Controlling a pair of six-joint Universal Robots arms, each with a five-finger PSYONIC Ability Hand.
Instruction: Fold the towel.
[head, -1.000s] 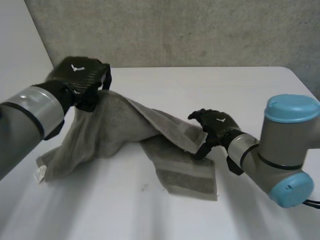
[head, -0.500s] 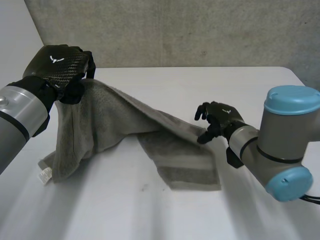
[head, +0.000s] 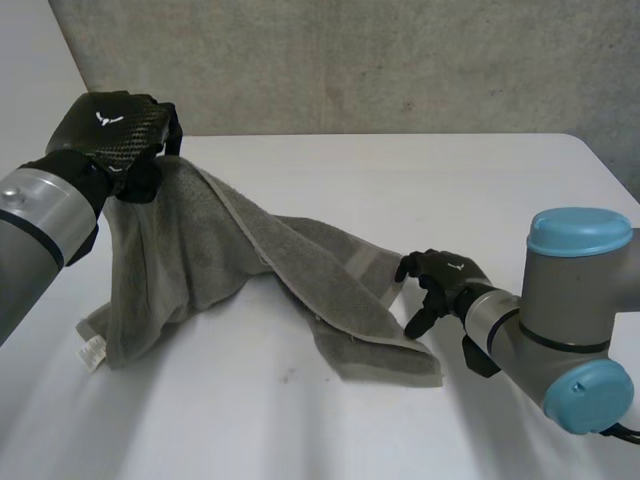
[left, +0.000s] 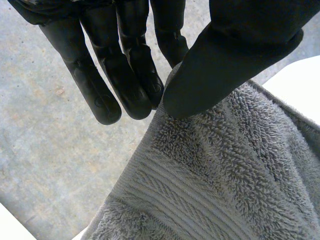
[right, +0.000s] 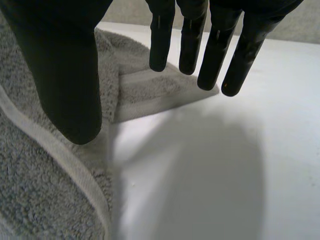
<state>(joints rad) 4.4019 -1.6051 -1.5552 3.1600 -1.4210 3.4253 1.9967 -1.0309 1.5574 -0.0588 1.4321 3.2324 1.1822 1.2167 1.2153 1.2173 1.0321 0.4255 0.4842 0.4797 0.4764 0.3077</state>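
Observation:
A grey towel (head: 300, 262) lies partly on the white table (head: 420, 170). One of its corners is lifted high at the far left by my left hand (head: 110, 125). In the left wrist view the thumb (left: 235, 55) presses the towel's edge (left: 225, 175) against the fingers. From there the cloth slopes down to a flat, doubled-over end at the middle right. My right hand (head: 440, 278) hovers just beside that end, off the cloth. Its fingers (right: 215, 55) are straight and spread from the thumb (right: 60, 65), with nothing between them. The towel (right: 40, 195) lies beside the thumb.
A white label (head: 90, 350) hangs at the towel's near left corner. A grey concrete wall (head: 350, 60) stands behind the table. The table's right edge (head: 610, 165) runs just beyond my right arm.
My right hand has come off the towel's right end and moved toward the near side of the table. The left hand rose and moved left with its corner. The towel's right part now lies folded over.

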